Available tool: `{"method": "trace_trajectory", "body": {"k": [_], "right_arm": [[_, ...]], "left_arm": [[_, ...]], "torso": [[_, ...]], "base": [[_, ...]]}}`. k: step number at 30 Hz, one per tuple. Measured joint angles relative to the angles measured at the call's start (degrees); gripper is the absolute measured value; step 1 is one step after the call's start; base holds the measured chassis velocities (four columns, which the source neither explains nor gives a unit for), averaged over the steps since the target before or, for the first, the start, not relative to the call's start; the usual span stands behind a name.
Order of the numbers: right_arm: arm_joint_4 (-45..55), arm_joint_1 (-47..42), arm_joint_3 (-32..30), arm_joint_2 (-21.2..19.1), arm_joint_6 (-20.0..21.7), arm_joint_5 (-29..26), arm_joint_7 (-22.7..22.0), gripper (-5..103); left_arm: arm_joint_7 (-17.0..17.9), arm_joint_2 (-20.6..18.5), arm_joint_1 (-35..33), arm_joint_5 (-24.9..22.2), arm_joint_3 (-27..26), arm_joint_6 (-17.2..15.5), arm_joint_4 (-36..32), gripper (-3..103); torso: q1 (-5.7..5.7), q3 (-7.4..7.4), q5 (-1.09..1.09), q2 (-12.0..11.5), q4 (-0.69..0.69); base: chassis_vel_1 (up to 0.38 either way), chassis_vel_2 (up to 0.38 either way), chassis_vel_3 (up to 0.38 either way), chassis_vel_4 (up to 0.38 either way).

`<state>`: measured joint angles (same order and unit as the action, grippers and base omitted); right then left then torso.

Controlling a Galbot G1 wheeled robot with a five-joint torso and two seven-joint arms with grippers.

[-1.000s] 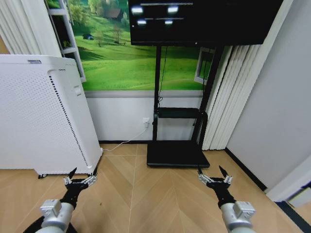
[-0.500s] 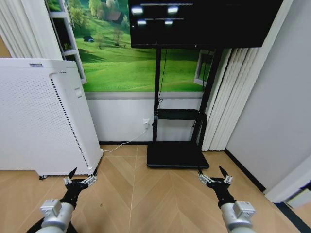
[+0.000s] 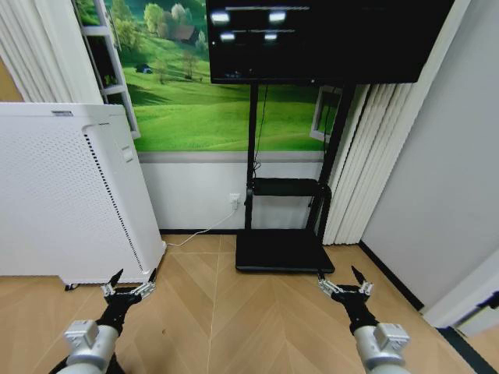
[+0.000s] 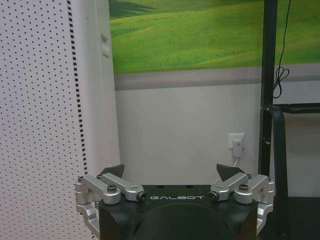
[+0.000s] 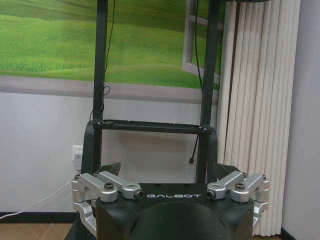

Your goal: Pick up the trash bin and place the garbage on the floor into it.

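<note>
Left gripper (image 3: 129, 284): black body with silver linkages, held low at the left of the head view above the light herringbone wood floor (image 3: 234, 312), its dark-tipped fingers (image 4: 113, 171) spread wide, released and empty, touching nothing; in the left wrist view the same gripper (image 4: 171, 172) pointed at the white lower wall, with a white wall socket and plug (image 4: 236, 144) beyond it. Right gripper (image 3: 343, 282): the same make, held low at the right of the head view at about the same height, fingers (image 5: 110, 169) likewise splayed wide, released and empty; in the right wrist view this gripper (image 5: 167, 170) faced the black metal stand. Large white perforated cabinet (image 3: 62, 195): stood on the floor at the left, against the wall, just beyond the left gripper and apart from it; its dotted side panel (image 4: 40, 110) lay beside the left fingers in the wrist view. Black flat-screen display (image 3: 320, 35): mounted on a black metal stand (image 3: 284, 187) with a low shelf and a flat black base plate (image 3: 282, 249) resting on the floor between the two grippers and farther off. Green meadow mural (image 3: 195, 93): covered the upper wall behind the stand. White vertical blinds (image 3: 370, 156): hung at the right of the stand. White power cord (image 3: 199, 231): ran along the floor from the socket toward the cabinet. Trash bin and garbage: location could not be told from these views.
</note>
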<state>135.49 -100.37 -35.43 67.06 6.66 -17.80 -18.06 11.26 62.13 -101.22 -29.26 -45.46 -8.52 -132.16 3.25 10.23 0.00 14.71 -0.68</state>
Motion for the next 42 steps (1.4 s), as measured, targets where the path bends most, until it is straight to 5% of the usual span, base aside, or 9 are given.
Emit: {"method": "trace_trajectory", "body": {"k": [42], "right_arm": [[0.0,0.0,0.0,0.0,0.0,0.0,0.0,100]], "left_arm": [[0.0,0.0,0.0,0.0,0.0,0.0,0.0,100]], "torso": [[3.29,6.82,0.0,10.1,0.0]], "base": [[0.0,0.0,0.0,0.0]]}}
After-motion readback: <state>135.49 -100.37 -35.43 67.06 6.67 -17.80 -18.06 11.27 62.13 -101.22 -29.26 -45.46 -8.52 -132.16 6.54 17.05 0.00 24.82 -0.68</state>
